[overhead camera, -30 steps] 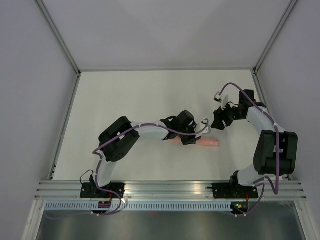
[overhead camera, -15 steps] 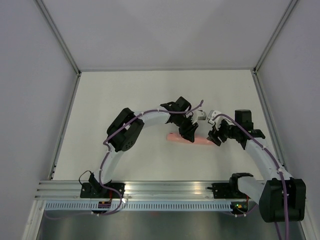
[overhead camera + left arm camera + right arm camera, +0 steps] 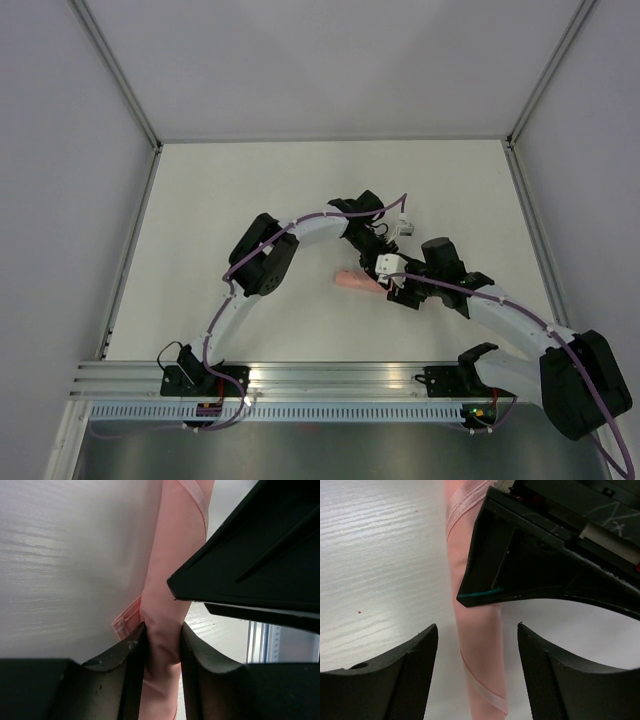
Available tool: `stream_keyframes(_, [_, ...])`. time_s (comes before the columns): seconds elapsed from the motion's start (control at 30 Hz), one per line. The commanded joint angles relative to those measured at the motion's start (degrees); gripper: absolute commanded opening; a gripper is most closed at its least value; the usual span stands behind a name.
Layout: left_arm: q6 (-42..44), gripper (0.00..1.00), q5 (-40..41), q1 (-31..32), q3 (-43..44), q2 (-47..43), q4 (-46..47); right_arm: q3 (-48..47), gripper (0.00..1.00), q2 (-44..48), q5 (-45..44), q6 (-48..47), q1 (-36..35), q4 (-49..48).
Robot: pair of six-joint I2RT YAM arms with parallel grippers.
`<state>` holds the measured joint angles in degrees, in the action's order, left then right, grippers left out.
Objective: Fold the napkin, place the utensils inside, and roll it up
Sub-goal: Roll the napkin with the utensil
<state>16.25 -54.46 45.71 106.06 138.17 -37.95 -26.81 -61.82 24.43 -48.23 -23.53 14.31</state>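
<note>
Rolled napkin (image 3: 170, 570) on table (image 3: 380, 555), left tool (image 3: 161, 645) pinching it, right tool (image 3: 476, 635) wide, straddling it

no readable text, label, brand, number or sign in any view: top external, left wrist, right wrist all without legible marking.
</note>
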Motion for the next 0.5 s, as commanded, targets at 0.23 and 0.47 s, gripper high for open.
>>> stream_keyframes(0.23, [-0.87,0.41,3.22,0.17,0.37,4.3,-5.9,0.97,0.65,-6.29,-7.98,1.64,-5.12,-7.71])
stream_keyframes(0.47, [-1.22,0.5,3.74,-0.1,0.46,3.16,-5.2,0.62,0.4,-8.31,-8.96,2.79,-5.3,-7.54])
